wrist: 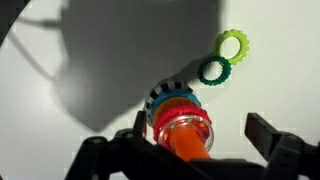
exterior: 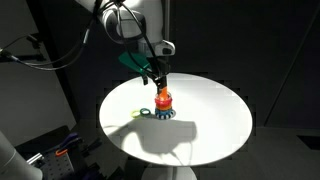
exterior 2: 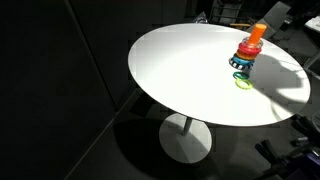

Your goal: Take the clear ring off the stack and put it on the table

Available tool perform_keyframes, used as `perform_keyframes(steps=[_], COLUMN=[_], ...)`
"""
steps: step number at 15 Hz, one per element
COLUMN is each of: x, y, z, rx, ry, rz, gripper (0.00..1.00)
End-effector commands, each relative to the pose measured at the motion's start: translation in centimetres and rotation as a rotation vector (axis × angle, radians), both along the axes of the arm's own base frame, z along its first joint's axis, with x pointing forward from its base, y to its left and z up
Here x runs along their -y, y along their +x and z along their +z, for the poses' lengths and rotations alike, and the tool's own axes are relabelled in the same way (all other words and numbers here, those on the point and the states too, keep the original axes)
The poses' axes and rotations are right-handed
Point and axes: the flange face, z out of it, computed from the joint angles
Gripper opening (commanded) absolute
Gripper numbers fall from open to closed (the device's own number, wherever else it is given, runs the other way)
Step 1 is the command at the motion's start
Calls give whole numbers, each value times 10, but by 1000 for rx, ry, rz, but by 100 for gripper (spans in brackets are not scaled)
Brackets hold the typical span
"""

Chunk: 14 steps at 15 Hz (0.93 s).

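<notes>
The stack [wrist: 172, 103] stands on the white table [wrist: 285, 70], with a dark toothed base, a blue ring, a red ring and an orange peg. The clear ring [wrist: 207, 131] sits on top around the peg, seen as a glassy rim with small coloured beads. My gripper [wrist: 200, 132] is open, with one finger on each side of the stack's top and not touching it. In the first exterior view the stack [exterior: 164, 101] [exterior 2: 246, 50] stands near the table's middle, with the gripper [exterior: 159, 78] just above it.
A yellow toothed ring [wrist: 232, 45] and a green toothed ring [wrist: 213, 70] lie flat on the table beside the stack, and both show in an exterior view [exterior 2: 242, 81]. The arm's shadow falls across the table [exterior: 215, 115]. Dark room all around.
</notes>
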Motion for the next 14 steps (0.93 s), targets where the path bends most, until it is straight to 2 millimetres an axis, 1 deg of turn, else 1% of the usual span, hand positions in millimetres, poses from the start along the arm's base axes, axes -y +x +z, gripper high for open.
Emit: perform_keyframes(steps=[1,3,4,5,10,14], x=[-3,-6,-8,-9,-11,-11], y=[19,24,25,17,21,22], z=[-5,-8,-7,-13,-14,-19], rx=[-31,-45,-49,-38,-46,-45], ry=[15,12,11,1,3,-6], rz=[32,39,42,25,31,21], gripper=[100,100,100,100,100,100])
